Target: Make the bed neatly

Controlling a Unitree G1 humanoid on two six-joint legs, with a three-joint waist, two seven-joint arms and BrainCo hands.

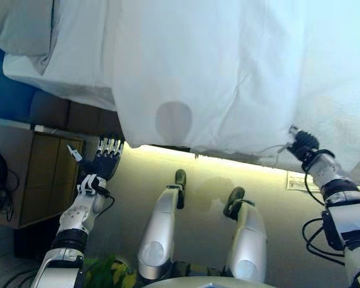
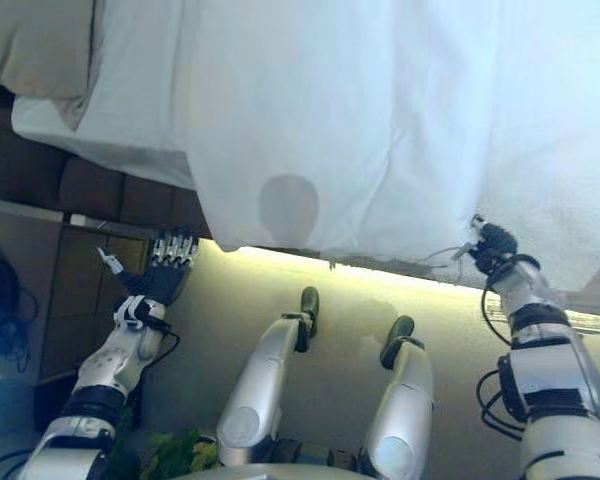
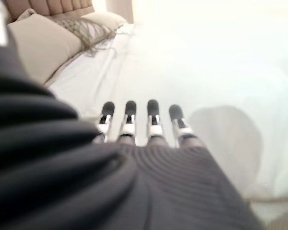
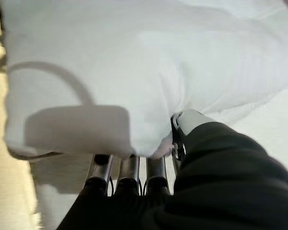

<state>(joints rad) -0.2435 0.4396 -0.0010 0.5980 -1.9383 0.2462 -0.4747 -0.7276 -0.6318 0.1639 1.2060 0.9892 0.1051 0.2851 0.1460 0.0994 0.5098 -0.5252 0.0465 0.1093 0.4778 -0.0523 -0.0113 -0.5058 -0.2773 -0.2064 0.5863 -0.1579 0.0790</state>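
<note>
A white duvet (image 1: 228, 72) covers the bed and hangs over its near side. My right hand (image 1: 304, 146) is at the duvet's lower hem on the right. In the right wrist view its fingers (image 4: 128, 168) go under the duvet's edge (image 4: 134, 62) and the thumb lies on top, pinching the cloth. My left hand (image 1: 105, 159) is open with straight fingers, just below and left of the duvet's lower left corner, holding nothing. In the left wrist view its fingers (image 3: 129, 115) point toward the duvet (image 3: 206, 72).
A pale pillow (image 1: 21, 27) lies at the bed's far left, with more pillows (image 3: 38, 48) against a padded headboard (image 3: 48, 7). The white sheet (image 1: 66, 60) shows left of the duvet. A wooden bedside cabinet (image 1: 42, 180) stands beside my left arm.
</note>
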